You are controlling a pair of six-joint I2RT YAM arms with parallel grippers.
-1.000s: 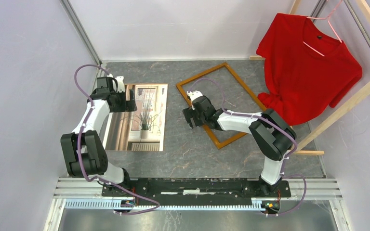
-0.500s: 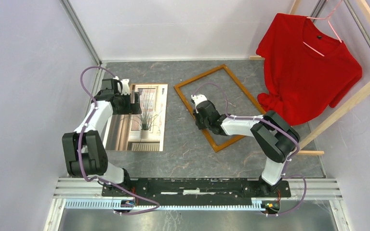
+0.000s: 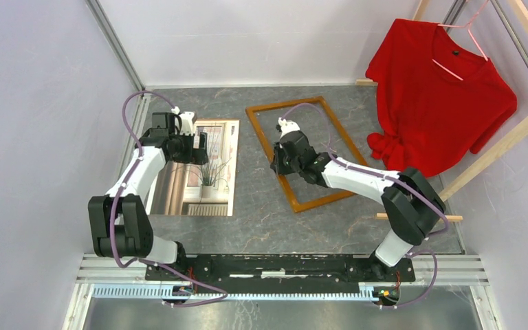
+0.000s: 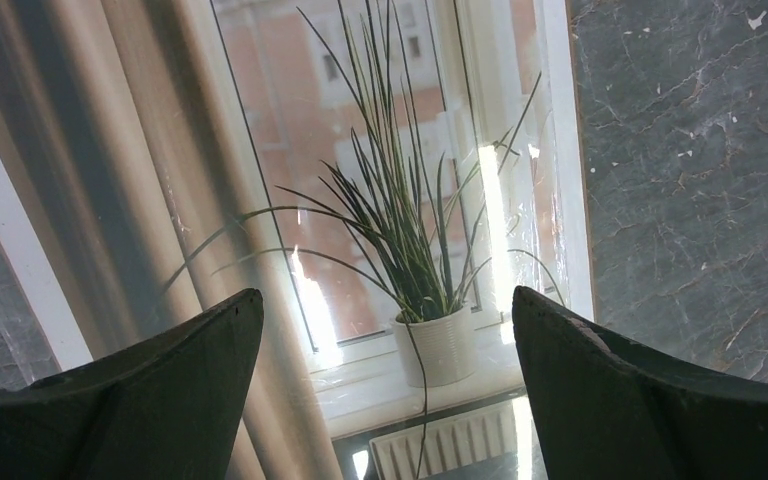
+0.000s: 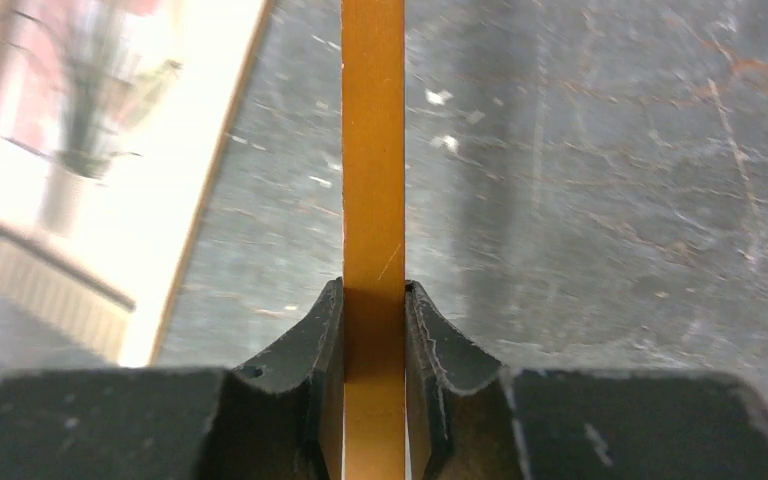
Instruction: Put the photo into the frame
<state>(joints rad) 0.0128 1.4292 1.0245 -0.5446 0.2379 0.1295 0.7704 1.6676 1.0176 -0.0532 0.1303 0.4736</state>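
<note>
The frame [image 3: 285,103] is tilted, its left side lifted off the desk [image 3: 261,227], its long axis running far-to-near with the near end skewed right. The right fingers [image 5: 325,340] are clamped on its left rail. The photo [image 3: 213,196] lies face up just left of it, plant tips pointing away. The left fingers [image 4: 200,350] are spread wide above it, holding nothing. The left arm hides its far-left corner.

Right wrist view: frame [image 5: 372,150] rail runs off top and bottom; photo [image 5: 70,140] blurred, cropped at left. Left wrist view: photo cropped top and bottom. From above, my right gripper [image 3: 277,165] hides its grip on the rail, and my left gripper [image 3: 198,146] covers part of the photo's top.
</note>
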